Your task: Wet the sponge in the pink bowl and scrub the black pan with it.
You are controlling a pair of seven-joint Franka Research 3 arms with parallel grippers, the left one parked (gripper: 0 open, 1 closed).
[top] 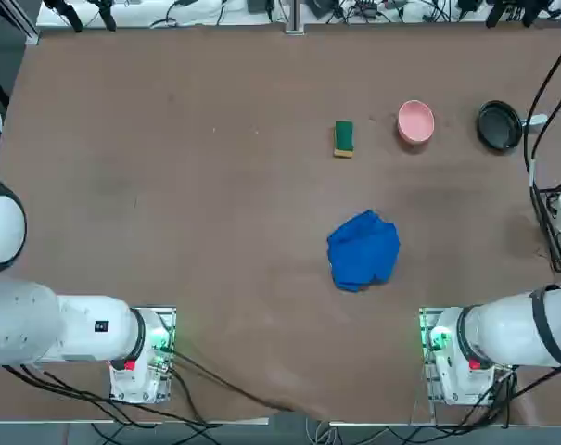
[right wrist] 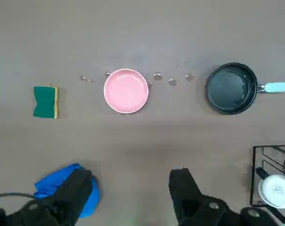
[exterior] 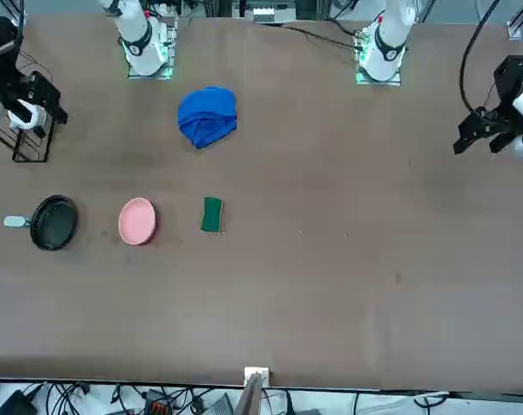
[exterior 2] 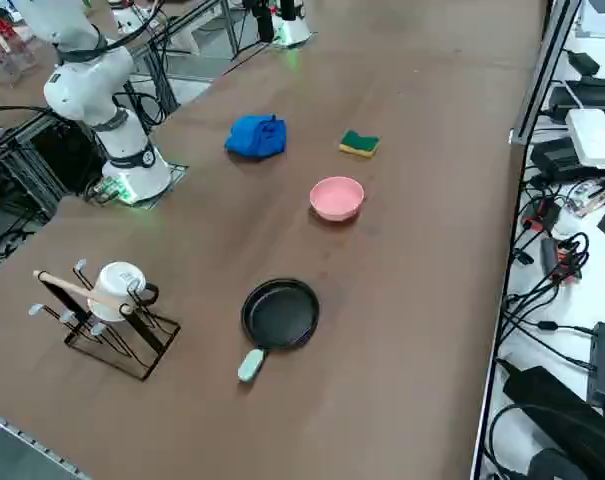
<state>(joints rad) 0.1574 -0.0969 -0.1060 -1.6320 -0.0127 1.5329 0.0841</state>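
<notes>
A crumpled blue cloth point(top: 363, 250) lies on the brown table point(top: 234, 250). Near the table's edge stands a black wire rack point(exterior 2: 124, 343) with a white cup point(exterior 2: 119, 288) in it.

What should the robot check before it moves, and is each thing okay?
Right gripper empty: ok, jaws wide apart above the table.
Sponge on the table, uncovered: ok.
Sponge over the bowl: not ok, it lies apart from it.
Water in the bowl: cannot tell.
Pan upright, open side up: ok.
Blue cloth away from the sponge: ok.
</notes>
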